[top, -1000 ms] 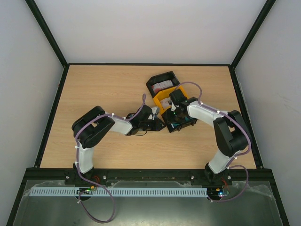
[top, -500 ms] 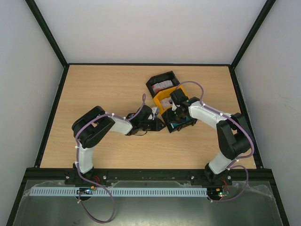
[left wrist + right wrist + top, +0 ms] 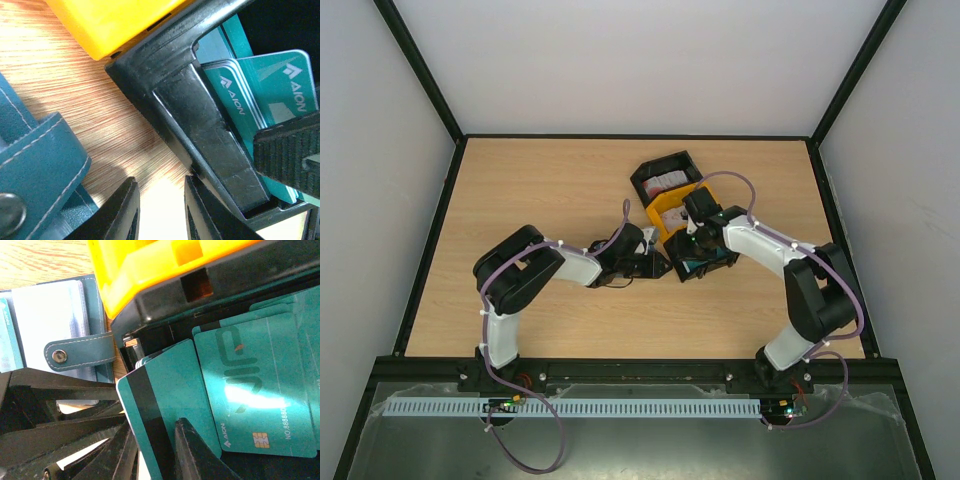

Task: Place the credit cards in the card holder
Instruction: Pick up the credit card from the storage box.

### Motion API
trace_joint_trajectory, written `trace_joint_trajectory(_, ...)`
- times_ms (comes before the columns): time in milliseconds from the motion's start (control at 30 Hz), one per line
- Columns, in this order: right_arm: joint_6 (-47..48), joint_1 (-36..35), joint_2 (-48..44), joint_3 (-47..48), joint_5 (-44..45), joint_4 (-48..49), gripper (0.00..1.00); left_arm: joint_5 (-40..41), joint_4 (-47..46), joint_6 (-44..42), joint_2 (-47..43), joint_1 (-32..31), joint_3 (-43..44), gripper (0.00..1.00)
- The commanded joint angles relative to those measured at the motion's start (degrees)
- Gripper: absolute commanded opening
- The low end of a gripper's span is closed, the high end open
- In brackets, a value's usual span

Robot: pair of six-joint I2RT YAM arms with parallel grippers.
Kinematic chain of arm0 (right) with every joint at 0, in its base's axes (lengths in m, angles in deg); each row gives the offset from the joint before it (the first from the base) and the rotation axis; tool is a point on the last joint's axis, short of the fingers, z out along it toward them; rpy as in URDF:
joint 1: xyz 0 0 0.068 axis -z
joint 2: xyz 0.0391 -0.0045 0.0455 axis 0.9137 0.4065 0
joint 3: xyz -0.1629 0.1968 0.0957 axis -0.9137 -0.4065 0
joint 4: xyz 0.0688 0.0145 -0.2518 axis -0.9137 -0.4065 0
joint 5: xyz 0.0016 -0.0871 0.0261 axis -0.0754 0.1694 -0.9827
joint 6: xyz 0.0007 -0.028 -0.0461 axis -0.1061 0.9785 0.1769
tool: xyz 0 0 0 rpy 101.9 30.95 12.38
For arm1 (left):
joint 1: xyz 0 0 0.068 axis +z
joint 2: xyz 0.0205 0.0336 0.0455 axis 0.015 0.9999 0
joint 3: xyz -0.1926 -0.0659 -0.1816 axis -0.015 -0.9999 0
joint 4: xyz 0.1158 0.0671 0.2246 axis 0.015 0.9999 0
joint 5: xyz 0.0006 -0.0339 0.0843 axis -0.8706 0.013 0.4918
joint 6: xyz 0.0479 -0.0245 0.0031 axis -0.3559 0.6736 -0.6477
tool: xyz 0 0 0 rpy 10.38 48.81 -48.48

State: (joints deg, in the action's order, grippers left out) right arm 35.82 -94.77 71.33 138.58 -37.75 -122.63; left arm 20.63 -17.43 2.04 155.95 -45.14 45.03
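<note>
The card holder (image 3: 55,322) lies open on the wood, its pale pockets up and its strap with the clasp (image 3: 59,356) pointing at the bins. Teal credit cards (image 3: 255,390) lie stacked in the near black bin (image 3: 710,262). My right gripper (image 3: 156,422) reaches into that bin and is closing on one teal credit card (image 3: 165,385), which stands tilted with its black stripe showing. My left gripper (image 3: 160,187) hovers low over bare wood between the holder's strap (image 3: 42,160) and the bin wall (image 3: 200,130). It is open with nothing between its fingers.
A yellow bin (image 3: 672,213) sits just behind the near black bin. A second black bin (image 3: 665,178) with red-and-white cards stands farther back. Both grippers crowd together at mid-table, with the left one's fingers (image 3: 55,390) close beside the right.
My right jaws have narrowed around the teal card, and the right arm's elbow has drifted slightly right. The left arm has not moved.
</note>
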Motion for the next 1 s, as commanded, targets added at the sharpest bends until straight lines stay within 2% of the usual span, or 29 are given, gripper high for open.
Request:
trace_joint_trajectory(0,-0.2,-0.6,-2.2,0.7,-1.3,-1.7,0.19,0.7,0.0,-0.7,1.5,-0.3,1.4,0.27)
trace_joint_trajectory(633,0.7,-0.6,-7.1,0.1,0.3,-2.9,0.04,1.0,1.0,-0.9,1.0,-0.2,1.6,0.27)
trace_joint_trajectory(833,1.5,-0.6,-12.6,2.4,6.1,-5.8,0.02,1.2,2.3,-0.9,-1.8,-0.3,2.3,0.29)
trace_joint_trajectory(967,1.9,-0.6,-17.3,3.5,6.6,-5.3,0.02,1.7,4.9,-1.4,-5.7,-0.3,3.1,0.32)
